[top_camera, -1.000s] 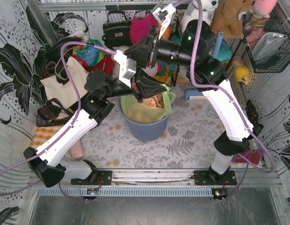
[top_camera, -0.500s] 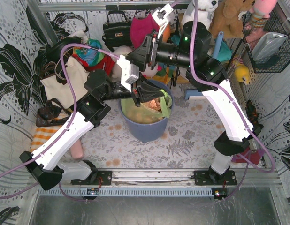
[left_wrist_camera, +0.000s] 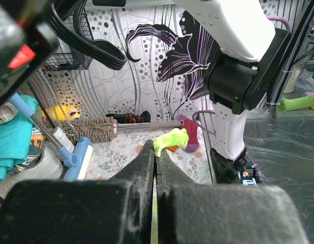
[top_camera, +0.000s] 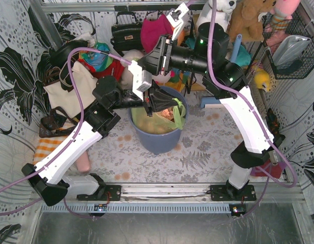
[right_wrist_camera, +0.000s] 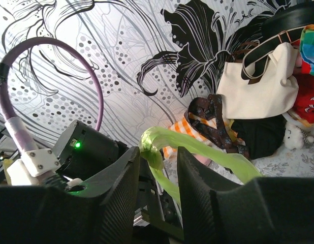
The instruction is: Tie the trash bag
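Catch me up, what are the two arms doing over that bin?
Both arms are above the blue-grey bin, working the top of the lime-green trash bag that sits in it. The left gripper is shut on a bunched bit of the bag's plastic, and a green tip pokes out past its fingers. The right gripper has its jaws apart, with a twisted green strip of the bag running between them. No finished knot is visible, so the tie looks only partway done.
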### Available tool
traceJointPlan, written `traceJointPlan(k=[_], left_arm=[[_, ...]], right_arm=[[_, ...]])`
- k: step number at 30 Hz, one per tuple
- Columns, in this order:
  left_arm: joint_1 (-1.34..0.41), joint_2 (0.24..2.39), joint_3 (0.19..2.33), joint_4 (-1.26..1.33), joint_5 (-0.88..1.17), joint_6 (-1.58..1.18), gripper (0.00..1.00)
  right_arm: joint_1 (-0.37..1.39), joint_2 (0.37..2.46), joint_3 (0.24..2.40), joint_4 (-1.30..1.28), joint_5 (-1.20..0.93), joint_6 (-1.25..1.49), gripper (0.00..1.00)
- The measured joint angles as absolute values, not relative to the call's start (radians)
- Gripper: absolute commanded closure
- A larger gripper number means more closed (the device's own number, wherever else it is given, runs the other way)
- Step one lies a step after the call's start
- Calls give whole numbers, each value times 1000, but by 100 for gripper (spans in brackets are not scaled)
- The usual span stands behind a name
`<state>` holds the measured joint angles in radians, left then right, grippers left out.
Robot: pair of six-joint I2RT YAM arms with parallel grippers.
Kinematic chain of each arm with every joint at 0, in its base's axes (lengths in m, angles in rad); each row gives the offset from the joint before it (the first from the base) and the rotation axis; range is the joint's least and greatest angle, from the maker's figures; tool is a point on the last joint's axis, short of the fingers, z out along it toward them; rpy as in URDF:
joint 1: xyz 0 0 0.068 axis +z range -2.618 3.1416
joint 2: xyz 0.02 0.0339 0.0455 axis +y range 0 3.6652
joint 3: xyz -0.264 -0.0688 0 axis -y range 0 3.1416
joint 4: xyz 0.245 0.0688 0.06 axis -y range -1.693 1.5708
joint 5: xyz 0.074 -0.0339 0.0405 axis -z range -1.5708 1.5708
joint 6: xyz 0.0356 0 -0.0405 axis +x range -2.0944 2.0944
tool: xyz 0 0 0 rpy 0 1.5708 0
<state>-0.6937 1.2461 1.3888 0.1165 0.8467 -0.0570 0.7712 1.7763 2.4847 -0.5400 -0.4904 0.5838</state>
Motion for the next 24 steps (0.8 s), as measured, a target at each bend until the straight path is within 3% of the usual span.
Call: traceJointPlan(k=[4,12,18,24], left_arm=[[-694,1246,1389,117,847,-57,93],[-694,1246,1389,115,847,-57,93],[-694,1247,1389,110,849,-55,93],[-694,1248,1390,107,849,-55,93]], right_arm=[[771,1793,2497,-539,-481,585,74],[771,1819,2504,-538,-466,588,78],[771,1821,2524,-531,-447,587,76],[771,1821,2525,-531,-423,587,68]])
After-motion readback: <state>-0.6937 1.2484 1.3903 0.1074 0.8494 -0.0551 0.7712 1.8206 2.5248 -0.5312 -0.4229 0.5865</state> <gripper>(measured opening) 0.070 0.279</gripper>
